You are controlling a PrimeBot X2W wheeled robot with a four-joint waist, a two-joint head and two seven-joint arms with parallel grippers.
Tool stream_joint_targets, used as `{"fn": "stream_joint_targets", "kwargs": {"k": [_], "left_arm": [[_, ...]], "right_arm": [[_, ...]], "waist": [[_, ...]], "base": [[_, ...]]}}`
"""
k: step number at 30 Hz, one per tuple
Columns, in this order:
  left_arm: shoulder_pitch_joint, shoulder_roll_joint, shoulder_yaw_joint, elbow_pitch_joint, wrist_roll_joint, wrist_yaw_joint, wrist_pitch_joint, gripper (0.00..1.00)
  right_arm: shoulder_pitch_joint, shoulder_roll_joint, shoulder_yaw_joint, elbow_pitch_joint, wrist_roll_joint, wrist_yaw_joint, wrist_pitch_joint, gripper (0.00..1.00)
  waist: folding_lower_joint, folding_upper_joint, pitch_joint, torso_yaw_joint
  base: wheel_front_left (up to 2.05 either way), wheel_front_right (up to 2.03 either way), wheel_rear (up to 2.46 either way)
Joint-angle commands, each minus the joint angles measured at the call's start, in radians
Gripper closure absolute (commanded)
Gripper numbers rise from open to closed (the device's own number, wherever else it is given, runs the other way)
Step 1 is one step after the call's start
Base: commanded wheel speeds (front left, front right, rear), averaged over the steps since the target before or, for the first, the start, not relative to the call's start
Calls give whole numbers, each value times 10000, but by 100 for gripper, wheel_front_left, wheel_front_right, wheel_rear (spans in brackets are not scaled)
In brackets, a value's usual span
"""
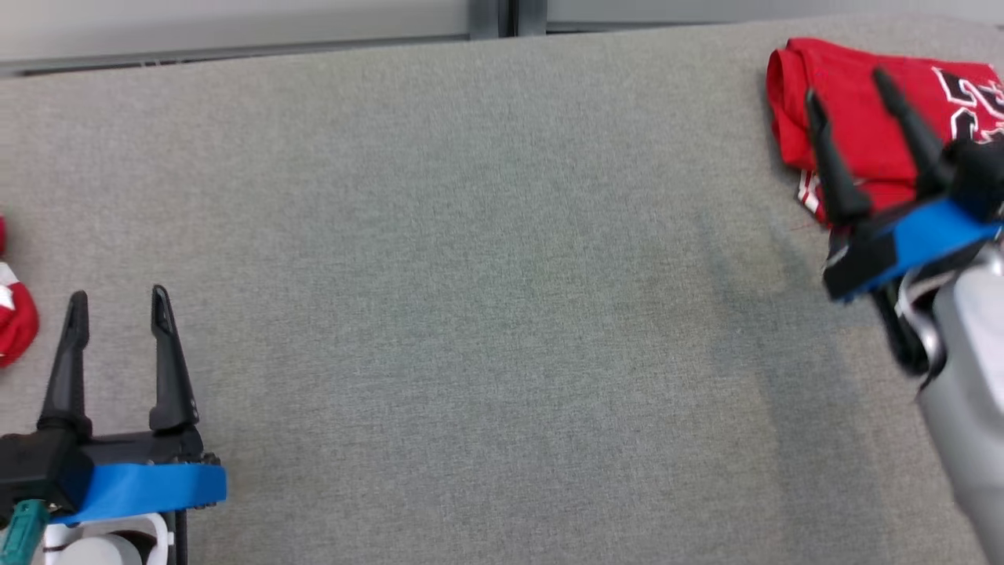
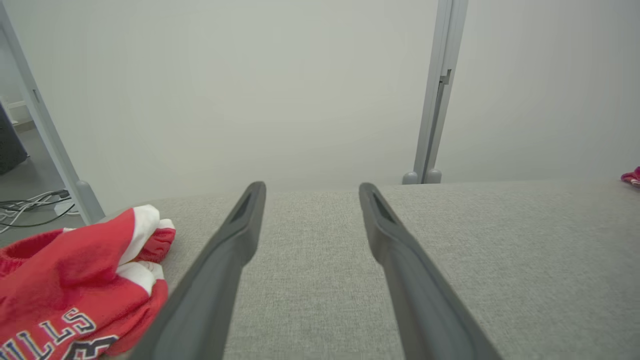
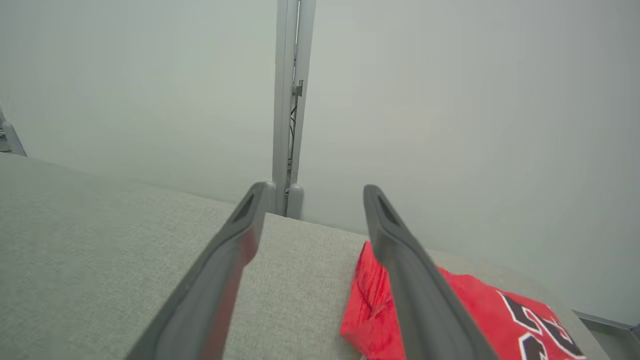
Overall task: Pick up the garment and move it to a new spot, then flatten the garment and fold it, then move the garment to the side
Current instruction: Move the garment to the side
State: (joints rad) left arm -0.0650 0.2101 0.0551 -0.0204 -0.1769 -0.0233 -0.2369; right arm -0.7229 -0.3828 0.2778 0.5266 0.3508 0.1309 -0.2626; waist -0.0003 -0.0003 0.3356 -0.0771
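Upper rt of head view: garment (image 1: 855,118), red, folded into a compact block. Lies on grey table (image 1: 471,275) close to far edge, w/ dark white-edged numerals on its rt part. Over it in same corner: rt gripper (image 1: 847,86), fingers spread wide, pinching nothing; points up-frame, tilts a bit left, blue band at base. Tips do not touch cloth. In rt wrist view: rt gripper (image 3: 315,189) likewise spread, table and left end of garment betw. fingers; garment (image 3: 500,320) at lower rt, partly behind rt-hand finger, numerals toward bottom rt corner. Behind table, top center: grey post (image 3: 287,100) against pale wall (image 3: 150,75). Lower left of head view: left gripper (image 1: 119,295), fingers spread apart, empty, pointing up-frame over bare table, well apart from garment. At left edge, near it: other red cloth (image 1: 16,314) w/ white patches, bunched. In left wrist view: left gripper (image 2: 311,189) spread over table; other red cloth (image 2: 75,280) at lower left, crumpled, white lettering on it, just beside left-hand finger; cannot tell if touching. Far rt edge, mid-height: small red bit (image 2: 631,176) on table, too small to identify.
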Motion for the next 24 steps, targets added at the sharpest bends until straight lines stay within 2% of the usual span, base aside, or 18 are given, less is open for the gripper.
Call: {"fn": "stream_joint_targets", "kwargs": {"k": [1,14,24], "left_arm": [[80,-40,5,157,-81,-21,-48,0],[686,-294,-3,1348,-439,-15,-174,0],[1108,-323,-150,1843,-581,-77,-95,0]], "right_arm": [[669,215,-187,-310,-84,-2,-26,0],[4959,1730,-1821,-2046,-489,-2,-28,0],[6784,2567,-2818,-3274,-1299,-1,232,0]], "waist": [[3,3,-231,-6],[3,3,-1665,527],[3,3,-2411,695]], "base": [[0,0,0],[0,0,0],[0,0,0]]}}
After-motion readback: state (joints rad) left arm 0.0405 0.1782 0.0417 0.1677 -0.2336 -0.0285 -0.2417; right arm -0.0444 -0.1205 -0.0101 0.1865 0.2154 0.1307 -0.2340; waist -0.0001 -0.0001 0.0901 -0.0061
